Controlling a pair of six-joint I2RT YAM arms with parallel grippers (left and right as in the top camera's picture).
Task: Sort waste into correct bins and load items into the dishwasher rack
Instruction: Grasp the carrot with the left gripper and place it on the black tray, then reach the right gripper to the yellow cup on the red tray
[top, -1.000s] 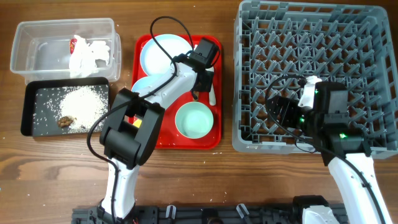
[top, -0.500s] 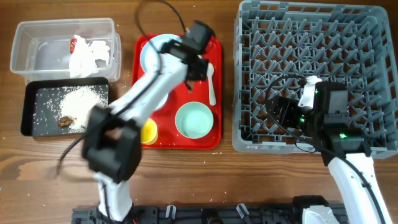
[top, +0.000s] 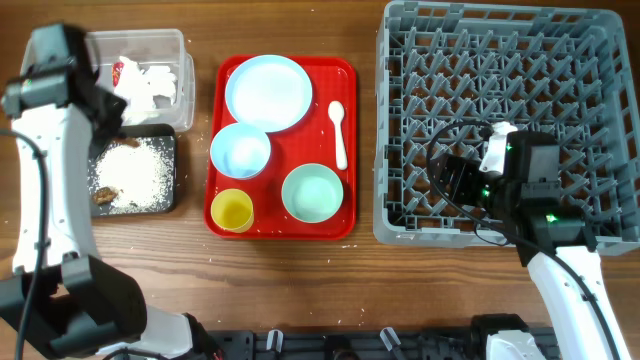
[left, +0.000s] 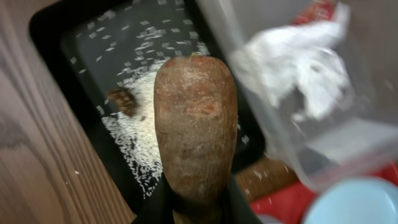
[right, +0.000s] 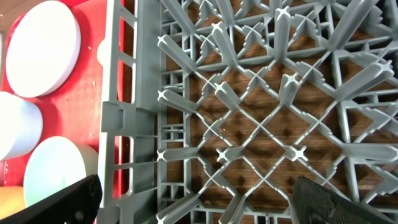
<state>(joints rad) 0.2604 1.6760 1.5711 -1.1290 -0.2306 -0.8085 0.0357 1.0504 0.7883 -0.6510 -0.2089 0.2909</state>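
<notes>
My left gripper (left: 199, 205) is shut on the long brown root-like piece (left: 196, 124) and holds it above the black tray (left: 43, 25), which holds loose rice (left: 143, 124) and a small dark lump (left: 124, 99). In the overhead view this gripper (top: 105, 118) is where the black tray (top: 172, 170) meets the clear tub (top: 150, 35). The tub holds white napkins (top: 150, 85) and a red-and-white wrapper (top: 122, 70). My right gripper (right: 199, 199) is open and empty over the front-left corner of the grey rack (top: 500, 120).
The red serving tray (top: 340, 225) holds a pale blue plate (top: 267, 92), a blue bowl (top: 241, 150), a green bowl (top: 312, 192), a yellow cup (top: 232, 211) and a white spoon (top: 339, 135). The rack holds no dishes.
My left arm has swung from over the red tray to the far left, above the black tray and tub, with the brown piece in its jaws. The right arm has not moved.
</notes>
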